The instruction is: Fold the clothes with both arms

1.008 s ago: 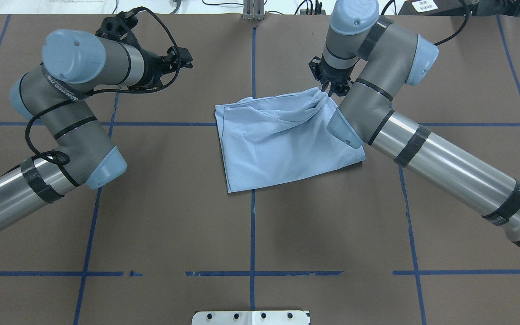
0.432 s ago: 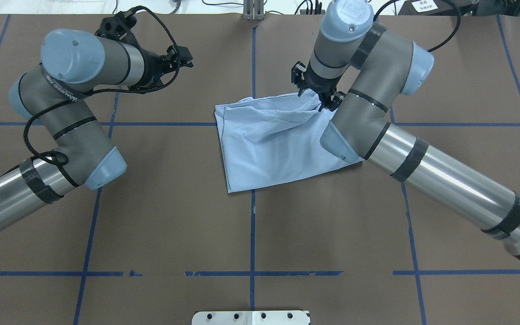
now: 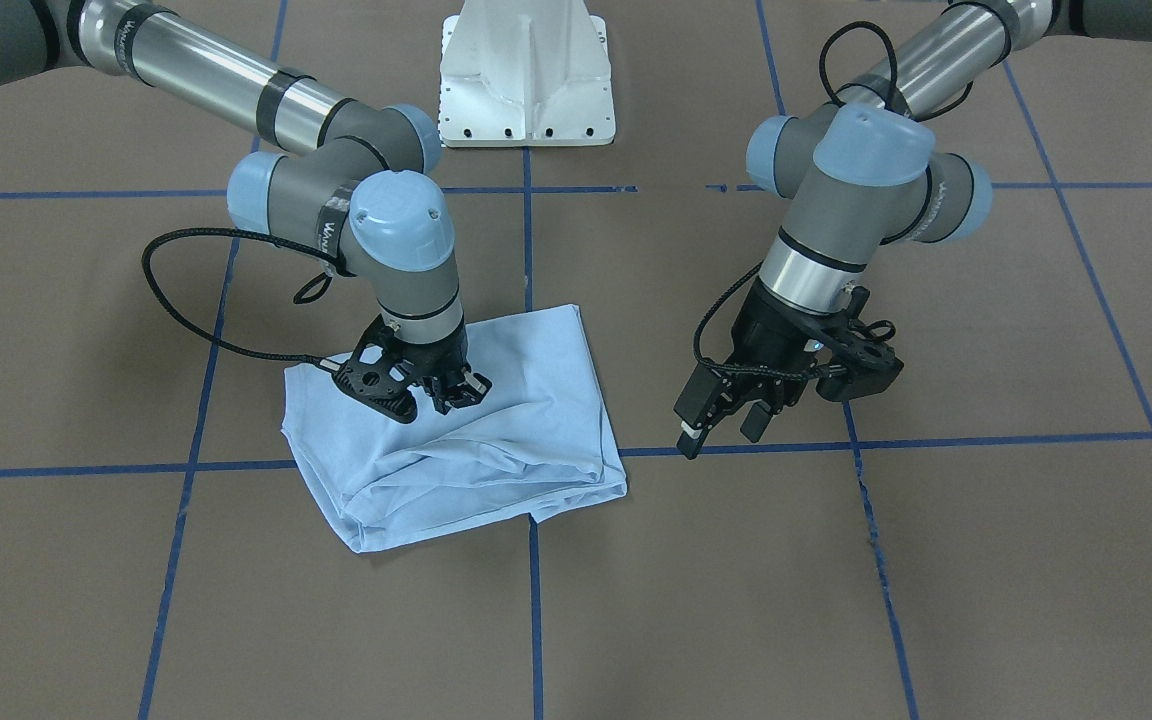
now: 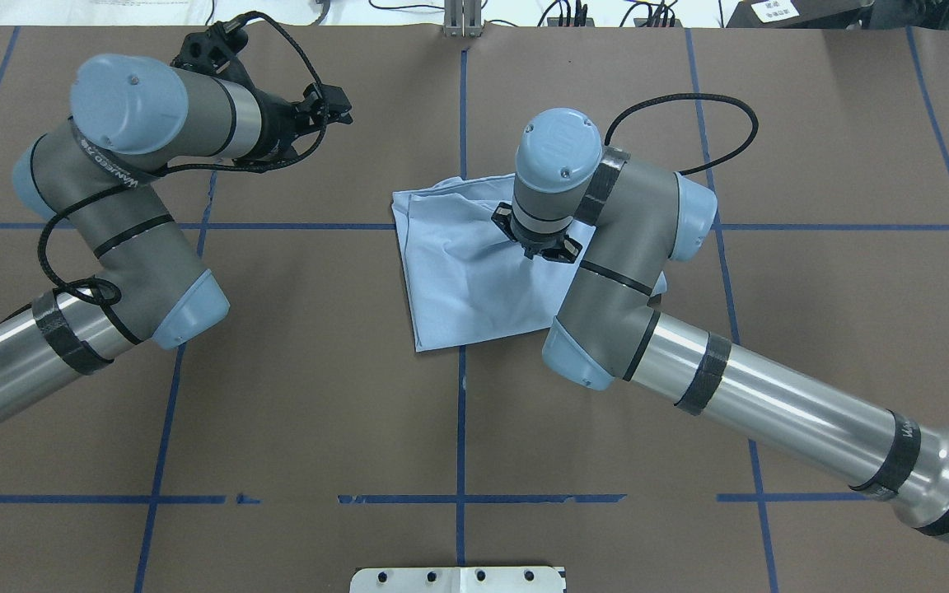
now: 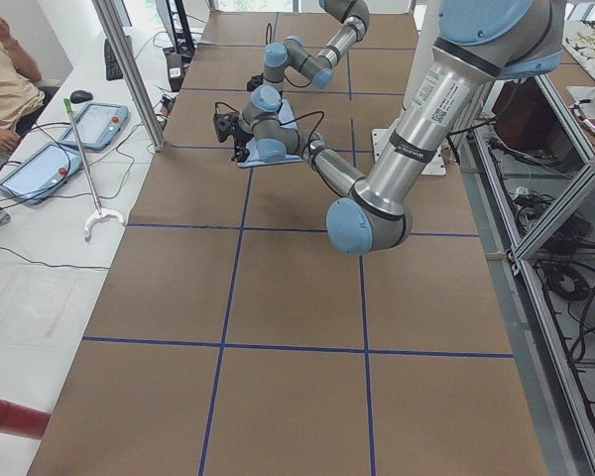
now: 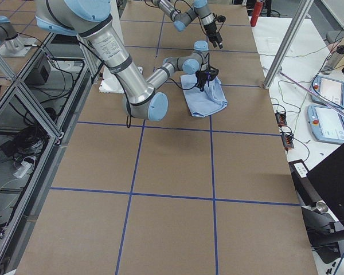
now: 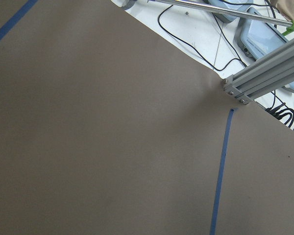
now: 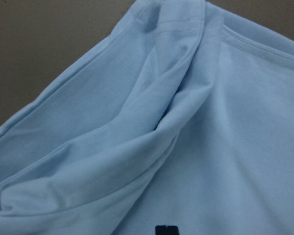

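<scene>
Right black two-finger gripper [image 3: 448, 390], grip indiscernible to me, hovers over rumpled light blue T-shirt [image 4: 458, 272] at 12 o'clock of brown table [image 4: 277, 412] centre; left black gripper [image 3: 721, 432] spread, empty; I should lay folds slowly, edges aligned.

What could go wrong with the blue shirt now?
The T-shirt lies bunched in thick wrinkles along one edge, so the fold may come out lumpy. Only the right hand is over the cloth. The left hand hangs open above the bare table, apart from the cloth, so a one-sided pull might drag the shirt crooked.
</scene>
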You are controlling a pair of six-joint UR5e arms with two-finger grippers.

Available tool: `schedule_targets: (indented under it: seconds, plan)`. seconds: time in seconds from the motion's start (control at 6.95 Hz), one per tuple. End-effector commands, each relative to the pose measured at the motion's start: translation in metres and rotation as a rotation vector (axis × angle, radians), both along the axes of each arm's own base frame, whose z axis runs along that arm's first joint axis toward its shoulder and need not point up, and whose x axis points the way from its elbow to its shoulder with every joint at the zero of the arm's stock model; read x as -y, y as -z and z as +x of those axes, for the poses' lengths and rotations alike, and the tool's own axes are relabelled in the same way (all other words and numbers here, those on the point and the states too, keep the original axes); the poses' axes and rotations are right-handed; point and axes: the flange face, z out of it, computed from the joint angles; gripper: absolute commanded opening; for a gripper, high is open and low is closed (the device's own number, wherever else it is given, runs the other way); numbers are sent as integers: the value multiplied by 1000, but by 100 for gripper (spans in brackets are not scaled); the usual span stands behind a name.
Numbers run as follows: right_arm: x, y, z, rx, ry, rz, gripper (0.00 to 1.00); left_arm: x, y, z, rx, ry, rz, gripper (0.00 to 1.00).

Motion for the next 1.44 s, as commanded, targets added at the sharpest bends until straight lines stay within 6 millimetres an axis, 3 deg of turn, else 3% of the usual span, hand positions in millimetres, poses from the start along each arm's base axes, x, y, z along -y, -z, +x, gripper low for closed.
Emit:
schedule_targets:
  seconds: [0.0, 0.29, 0.43, 0.58, 0.72, 0.86, 1.01, 1.15, 1.3]
  plan:
    - [40, -12, 12, -70, 16, 72, 0, -4, -5, -1, 3, -2, 0, 100]
    - [124, 9, 0, -35, -41, 121, 0, -4, -5, -1, 2, -3, -1, 100]
    - [150, 8, -1, -16, -62, 140, 0, -4, -5, -1, 3, -3, -1, 100]
    - [167, 18, 12, 17, -87, 165, 0, -6, -2, -1, -2, -4, 1, 100]
    - [187, 30, 41, 58, -91, 132, 0, -6, -4, -1, 0, -5, 1, 100]
    - [198, 40, 66, 108, -74, 109, 0, -7, -3, 0, -1, -6, 2, 100]
    - [192, 40, 87, 110, -63, 76, 0, -9, 1, -2, -7, -8, 9, 100]
    - [172, 19, 129, 109, -25, 89, 0, -15, -8, -2, 0, -51, 4, 100]
    - [159, -25, 185, 134, 49, 111, 0, -27, -17, -14, 26, -130, 54, 100]
